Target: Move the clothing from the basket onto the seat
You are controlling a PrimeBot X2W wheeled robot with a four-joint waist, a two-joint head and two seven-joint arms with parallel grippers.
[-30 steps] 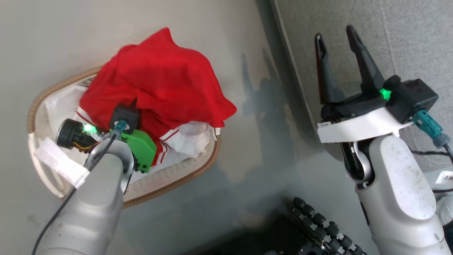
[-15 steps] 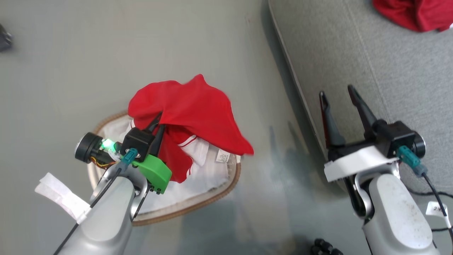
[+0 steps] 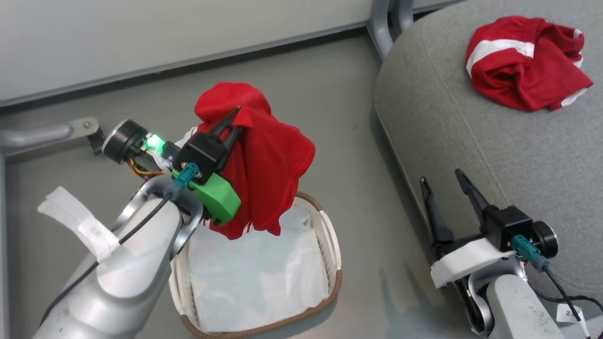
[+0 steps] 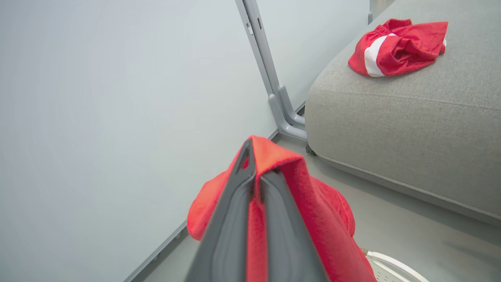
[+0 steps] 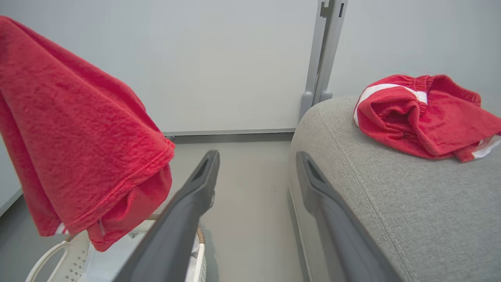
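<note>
My left gripper (image 3: 234, 118) is shut on a red garment (image 3: 266, 160) of the clothing, which hangs in the air above the far end of the basket (image 3: 335, 278). In the left wrist view the closed fingers (image 4: 235, 219) pinch the red cloth (image 4: 321, 219) between them. Inside the basket lies its white cloth liner (image 3: 254, 278). Another red garment with a white stripe (image 3: 523, 61) lies crumpled on the grey seat (image 3: 494, 150) at the right. My right gripper (image 3: 441, 178) stands open beside the seat's front edge, nothing between its fingers (image 5: 188, 211).
A pale wall with a grey metal post (image 5: 319, 58) runs behind the seat and basket. A grey metal bar (image 3: 42, 134) lies on the floor at the far left. Bare grey floor (image 3: 358, 155) separates the basket from the seat.
The head camera has tilted up, bringing the seat's top and wall into view. My left gripper has lifted the red garment out of the basket. The right gripper stays open.
</note>
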